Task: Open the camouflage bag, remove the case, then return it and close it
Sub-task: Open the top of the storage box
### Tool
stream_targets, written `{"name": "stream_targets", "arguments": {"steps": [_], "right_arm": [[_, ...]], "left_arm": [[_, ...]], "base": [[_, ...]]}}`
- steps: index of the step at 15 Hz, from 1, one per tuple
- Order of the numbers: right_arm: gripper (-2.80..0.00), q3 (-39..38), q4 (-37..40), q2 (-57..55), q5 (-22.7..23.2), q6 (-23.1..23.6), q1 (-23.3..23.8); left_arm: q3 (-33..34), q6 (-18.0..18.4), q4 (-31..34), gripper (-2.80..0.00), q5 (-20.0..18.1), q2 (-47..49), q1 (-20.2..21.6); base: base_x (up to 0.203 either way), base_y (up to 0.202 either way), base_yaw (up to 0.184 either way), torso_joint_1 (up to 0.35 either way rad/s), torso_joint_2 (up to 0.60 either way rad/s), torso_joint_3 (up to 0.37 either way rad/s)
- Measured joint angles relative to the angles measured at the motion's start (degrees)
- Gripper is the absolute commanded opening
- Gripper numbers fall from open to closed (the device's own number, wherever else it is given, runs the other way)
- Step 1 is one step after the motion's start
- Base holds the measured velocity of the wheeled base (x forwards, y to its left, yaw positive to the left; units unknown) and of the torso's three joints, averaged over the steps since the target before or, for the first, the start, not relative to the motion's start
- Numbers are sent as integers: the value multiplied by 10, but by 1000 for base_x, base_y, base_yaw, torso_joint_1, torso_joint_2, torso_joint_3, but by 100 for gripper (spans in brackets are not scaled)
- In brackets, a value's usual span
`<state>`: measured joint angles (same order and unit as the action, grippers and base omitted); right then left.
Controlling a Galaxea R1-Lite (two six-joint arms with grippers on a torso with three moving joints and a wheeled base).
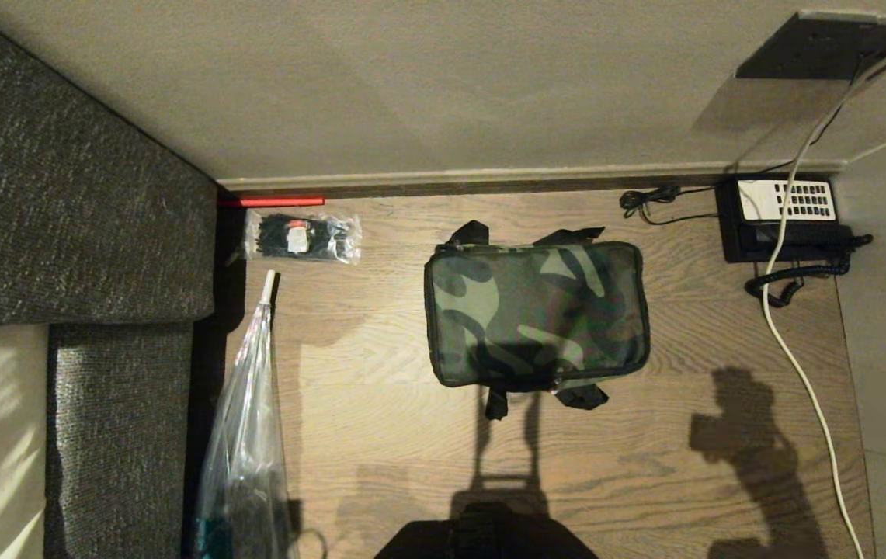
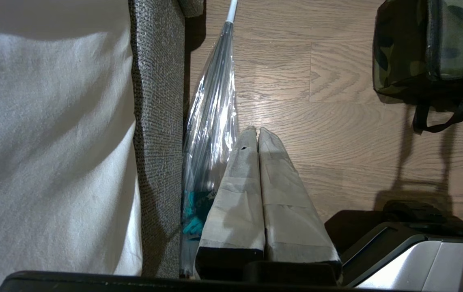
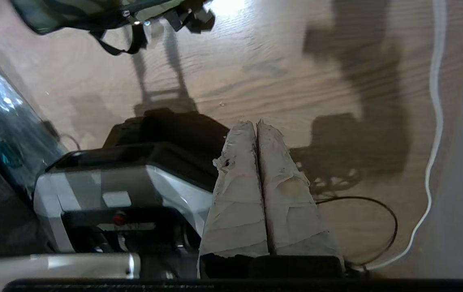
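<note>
The camouflage bag [image 1: 536, 314] is lying zipped shut at the centre of the head view on the wooden floor [image 1: 644, 481], with black straps [image 1: 582, 396] trailing from its lower edge and two more poking out at its upper edge. The case is not showing anywhere.

To the upper left of the bag, well apart from it, a small clear packet [image 1: 303, 237] of black items is sitting near the wall. Below the packet, a clear folded umbrella [image 1: 248, 435] is lying along the grey sofa [image 1: 78, 194] that is filling the left side. In the upper right, a black telephone [image 1: 780, 221] with a white keypad is resting by the wall, its coiled cord beside it, and a white cable [image 1: 796, 365] is running down the right side. Nothing is lying on or against the bag.

In its wrist view, the left hand [image 2: 254, 130] is hanging over the floor beside the umbrella, fingers pressed together and holding nothing. The right hand [image 3: 254, 123] is likewise pinched shut and empty above bare floor, the bag's edge at the upper left of its view.
</note>
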<state>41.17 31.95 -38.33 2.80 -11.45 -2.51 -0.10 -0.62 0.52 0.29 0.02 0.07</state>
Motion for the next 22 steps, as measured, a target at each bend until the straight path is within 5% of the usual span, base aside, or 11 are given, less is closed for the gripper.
{"name": "stream_targets", "arguments": {"steps": [4, 8, 12, 18, 19, 22], "right_arm": [[-280, -25, -206, -279, 8, -19, -32], [-280, -60, -442, -479, 16, -51, -140], [-280, -75, -519, -563, 16, -100, -223], [-280, -116, -678, -646, -1, -111, -265], [0, -122, -714, -661, -11, -108, -270], [0, -126, -816, -717, -38, -78, -279]], "left_arm": [[0, -1, 0, -280, 0, 0, 0], [0, 0, 0, -280, 0, 0, 0], [0, 0, 0, -280, 0, 0, 0], [0, 0, 0, -280, 0, 0, 0], [0, 0, 0, -280, 0, 0, 0], [0, 0, 0, -280, 0, 0, 0]], "base": [[0, 0, 0, 0, 0, 0], [0, 0, 0, 0, 0, 0], [0, 0, 0, 0, 0, 0], [0, 0, 0, 0, 0, 0], [0, 0, 0, 0, 0, 0], [0, 0, 0, 0, 0, 0]]}}
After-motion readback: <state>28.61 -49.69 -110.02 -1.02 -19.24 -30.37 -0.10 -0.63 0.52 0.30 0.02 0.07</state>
